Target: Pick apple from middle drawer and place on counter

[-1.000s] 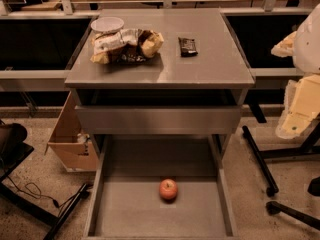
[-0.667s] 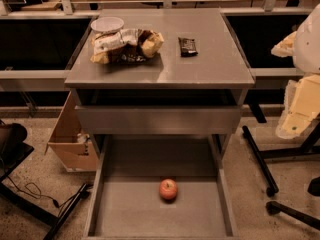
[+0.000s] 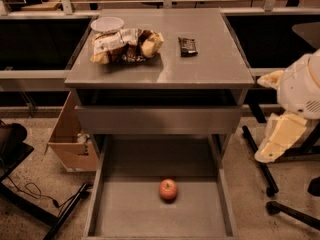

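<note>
The apple (image 3: pixel 168 189), small, round and red-orange, lies on the floor of the open middle drawer (image 3: pixel 115 209), a shallow grey tray pulled out at the bottom of the cabinet. The apple sits near the middle of the tray, slightly to the right. The counter (image 3: pixel 210 59) is the flat grey top of the cabinet. My arm comes in at the right edge, and its pale gripper (image 3: pixel 279 139) hangs beside the cabinet, right of and above the drawer, far from the apple.
On the counter lie tan and white snack bags (image 3: pixel 125 46), a white bowl (image 3: pixel 107 24) and a dark packet (image 3: pixel 188 46). A cardboard box (image 3: pixel 72 139) stands left of the cabinet. Black chair legs (image 3: pixel 265 169) stand on the floor at right.
</note>
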Controlling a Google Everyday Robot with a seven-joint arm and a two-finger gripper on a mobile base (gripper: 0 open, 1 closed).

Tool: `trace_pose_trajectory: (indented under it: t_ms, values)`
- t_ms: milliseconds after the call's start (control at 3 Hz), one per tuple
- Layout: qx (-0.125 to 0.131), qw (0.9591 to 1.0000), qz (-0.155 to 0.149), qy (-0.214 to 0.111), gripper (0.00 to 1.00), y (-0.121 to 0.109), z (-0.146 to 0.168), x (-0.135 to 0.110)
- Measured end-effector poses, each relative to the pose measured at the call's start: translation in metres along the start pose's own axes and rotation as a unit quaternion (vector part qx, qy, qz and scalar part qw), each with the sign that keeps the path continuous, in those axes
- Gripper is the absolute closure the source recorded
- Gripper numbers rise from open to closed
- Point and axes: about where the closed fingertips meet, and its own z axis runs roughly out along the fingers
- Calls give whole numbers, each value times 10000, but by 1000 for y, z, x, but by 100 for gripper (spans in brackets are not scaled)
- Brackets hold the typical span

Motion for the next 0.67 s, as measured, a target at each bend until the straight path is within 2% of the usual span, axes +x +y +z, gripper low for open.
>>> trace_pose_trajectory:
  t_ms: [333,667]
  values:
    - [-332,9959,186,-824,0,30,99,8]
    - [-259,9886,333,-1442,0,31,159,4]
